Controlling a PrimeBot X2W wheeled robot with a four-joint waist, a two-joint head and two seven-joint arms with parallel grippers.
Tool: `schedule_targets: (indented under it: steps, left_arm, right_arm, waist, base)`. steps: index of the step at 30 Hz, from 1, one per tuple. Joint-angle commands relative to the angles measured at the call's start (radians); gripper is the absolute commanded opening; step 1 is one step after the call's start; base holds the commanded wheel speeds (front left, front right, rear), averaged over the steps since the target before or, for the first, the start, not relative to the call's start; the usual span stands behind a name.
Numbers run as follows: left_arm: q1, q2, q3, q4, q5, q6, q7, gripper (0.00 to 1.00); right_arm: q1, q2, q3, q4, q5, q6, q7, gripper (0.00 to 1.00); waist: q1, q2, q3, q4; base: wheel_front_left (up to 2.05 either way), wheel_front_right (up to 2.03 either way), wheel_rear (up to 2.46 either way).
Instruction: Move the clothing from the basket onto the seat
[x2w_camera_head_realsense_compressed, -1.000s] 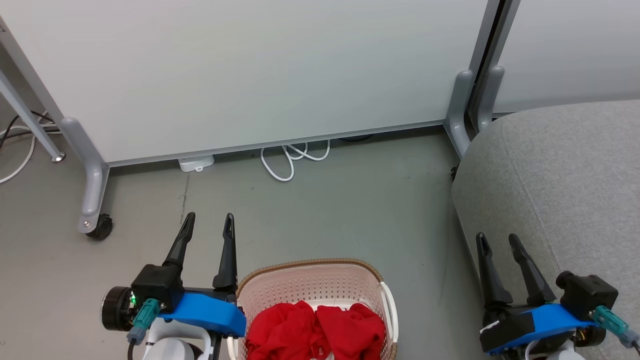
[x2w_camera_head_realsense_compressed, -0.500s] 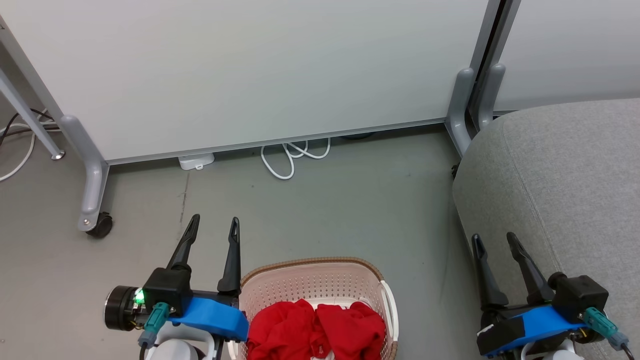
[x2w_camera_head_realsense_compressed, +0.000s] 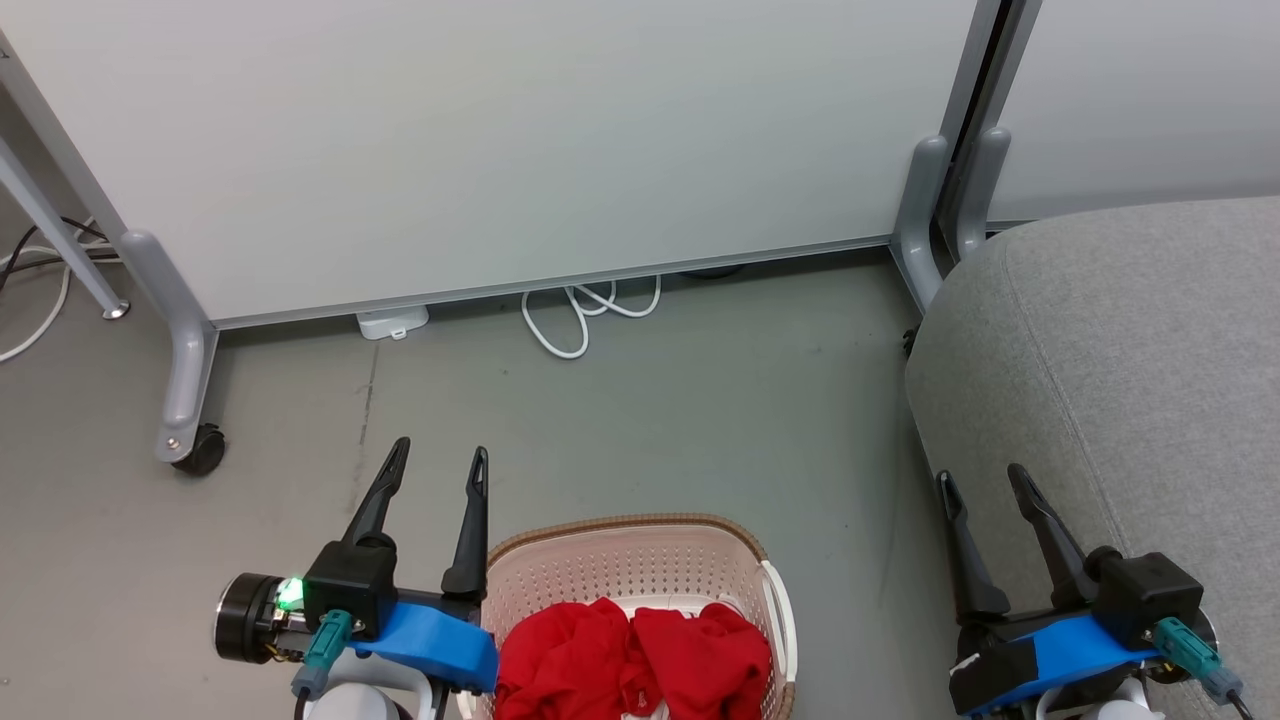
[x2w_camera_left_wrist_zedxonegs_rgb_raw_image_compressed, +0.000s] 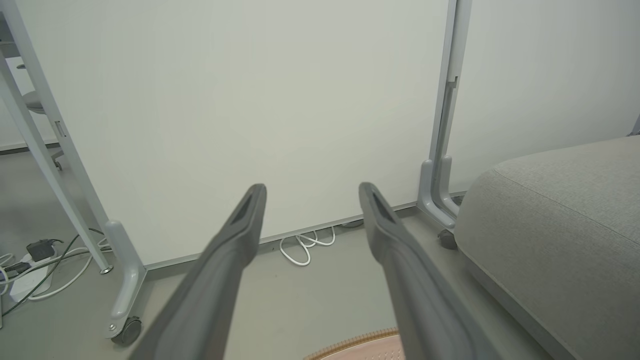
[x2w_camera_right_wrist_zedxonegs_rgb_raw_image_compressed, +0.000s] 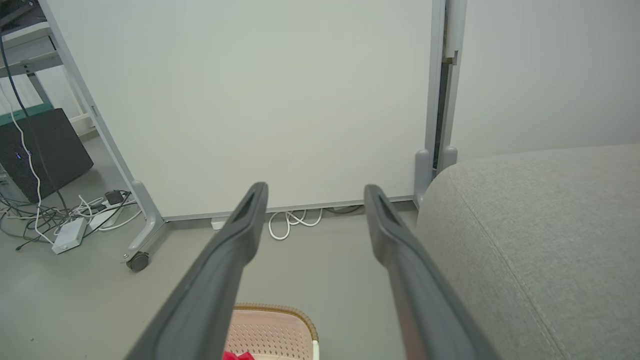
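Two red garments (x2w_camera_head_realsense_compressed: 632, 662) lie bunched side by side in the cream basket (x2w_camera_head_realsense_compressed: 620, 555) with its brown rim, at the bottom centre of the head view. My left gripper (x2w_camera_head_realsense_compressed: 440, 458) is open, just left of the basket, fingers pointing away over the floor. At the lower right my right gripper (x2w_camera_head_realsense_compressed: 983, 480) is open beside the grey seat (x2w_camera_head_realsense_compressed: 1130, 350). The right wrist view shows the basket rim (x2w_camera_right_wrist_zedxonegs_rgb_raw_image_compressed: 290, 312), a scrap of red clothing (x2w_camera_right_wrist_zedxonegs_rgb_raw_image_compressed: 239, 355) and the seat (x2w_camera_right_wrist_zedxonegs_rgb_raw_image_compressed: 540, 240). In the left wrist view a sliver of the basket rim (x2w_camera_left_wrist_zedxonegs_rgb_raw_image_compressed: 360, 341) shows, with the seat (x2w_camera_left_wrist_zedxonegs_rgb_raw_image_compressed: 560, 225) on the right.
A white partition panel (x2w_camera_head_realsense_compressed: 500, 140) on grey castor legs (x2w_camera_head_realsense_compressed: 185, 400) stands ahead. A white coiled cable (x2w_camera_head_realsense_compressed: 585, 315) and a small white box (x2w_camera_head_realsense_compressed: 392, 325) lie at its base. More cables and a power strip (x2w_camera_right_wrist_zedxonegs_rgb_raw_image_compressed: 67, 235) sit on the floor to the left, beside a dark box (x2w_camera_right_wrist_zedxonegs_rgb_raw_image_compressed: 40, 150).
Both grippers have barely moved, the left one shifting slightly right toward the basket. Both stay open. The clothing and basket have not moved.
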Motion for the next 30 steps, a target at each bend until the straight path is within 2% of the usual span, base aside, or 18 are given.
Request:
schedule_targets:
  steps: [1,12,18,30]
  left_arm:
    - [-0.016,-0.001,0.006,0.002,0.001,-0.002,-0.005,1.00]
    - [-0.022,-0.003,0.011,0.016,0.002,-0.009,-0.005,1.00]
    - [-0.075,-0.001,-0.021,0.058,0.024,-0.028,-0.005,1.00]
    - [-0.308,0.089,-0.179,0.302,0.067,-0.054,-0.004,1.00]
  right_arm:
    - [-0.001,-0.006,0.001,0.001,0.000,0.000,-0.006,1.00]
    - [-0.010,-0.006,0.003,0.002,0.006,0.000,-0.006,1.00]
    - [-0.031,-0.006,0.010,-0.004,0.007,0.000,-0.006,1.00]
    - [-0.131,-0.005,0.035,-0.025,0.018,0.000,-0.006,1.00]
  waist:
    - [0.0000,0.0000,0.001,0.000]
    - [0.0000,0.0000,0.010,0.001]
    - [0.0000,0.0000,0.044,-0.008]
    - [0.0000,0.0000,0.226,-0.098]
  base:
    - [0.00,0.00,0.00]
    - [0.00,0.00,0.00]
    - [0.00,0.00,0.00]
    - [0.00,0.00,0.00]
